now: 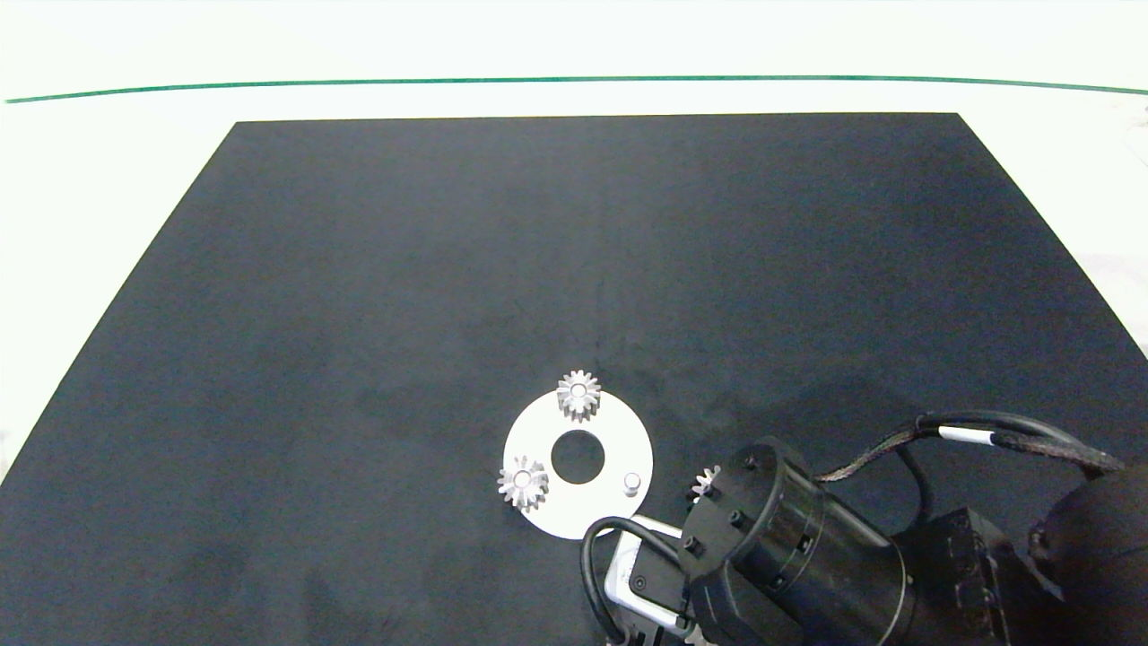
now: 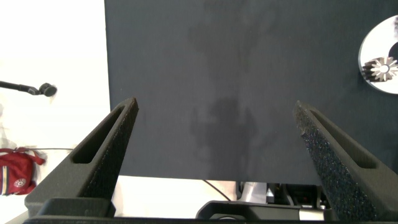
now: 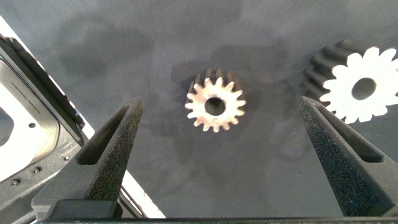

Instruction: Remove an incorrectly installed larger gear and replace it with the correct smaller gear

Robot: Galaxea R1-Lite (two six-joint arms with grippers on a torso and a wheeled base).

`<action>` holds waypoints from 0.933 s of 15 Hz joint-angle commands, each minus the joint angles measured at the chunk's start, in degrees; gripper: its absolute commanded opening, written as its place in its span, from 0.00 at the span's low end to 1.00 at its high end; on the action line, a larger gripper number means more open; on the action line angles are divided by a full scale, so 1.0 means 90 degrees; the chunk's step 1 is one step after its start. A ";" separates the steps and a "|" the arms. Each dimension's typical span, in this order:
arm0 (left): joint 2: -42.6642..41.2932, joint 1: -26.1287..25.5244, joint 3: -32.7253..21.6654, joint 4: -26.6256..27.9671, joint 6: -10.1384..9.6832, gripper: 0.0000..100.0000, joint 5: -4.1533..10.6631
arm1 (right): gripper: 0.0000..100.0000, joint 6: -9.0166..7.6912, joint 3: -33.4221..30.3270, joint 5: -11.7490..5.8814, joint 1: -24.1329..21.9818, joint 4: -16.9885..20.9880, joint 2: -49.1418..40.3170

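I have the right gripper (image 3: 217, 124) spread wide above the smaller gear (image 3: 215, 105), touching nothing; left gripper (image 2: 214, 124) hangs equally wide, empty

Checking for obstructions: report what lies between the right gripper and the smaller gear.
Only bare mat separates right gripper and smaller gear, per right wrist view.

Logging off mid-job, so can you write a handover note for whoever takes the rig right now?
Left hand: open, idle over bare mat, left of the disc.
Right hand: open, poised above a loose gear on the mat right of the disc; nothing gripped.
Second loose gear lies beside it; which one is larger is unclear.
White disc: gears on two pegs, third peg bare.
Done: removal, apparently.
Left: grasp the smaller gear and seat it on the bare peg.
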 commanded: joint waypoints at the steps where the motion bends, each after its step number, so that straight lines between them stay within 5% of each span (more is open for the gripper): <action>1: 0.0008 0.0005 -0.0004 0.0039 0.0000 1.00 0.0010 | 1.00 -0.0004 0.0040 -0.0003 -0.0077 0.0005 0.0130; 14: -0.0002 0.0005 -0.0004 0.0039 0.0000 1.00 0.0010 | 0.73 0.0005 0.0049 0.0006 -0.0165 -0.0132 0.0394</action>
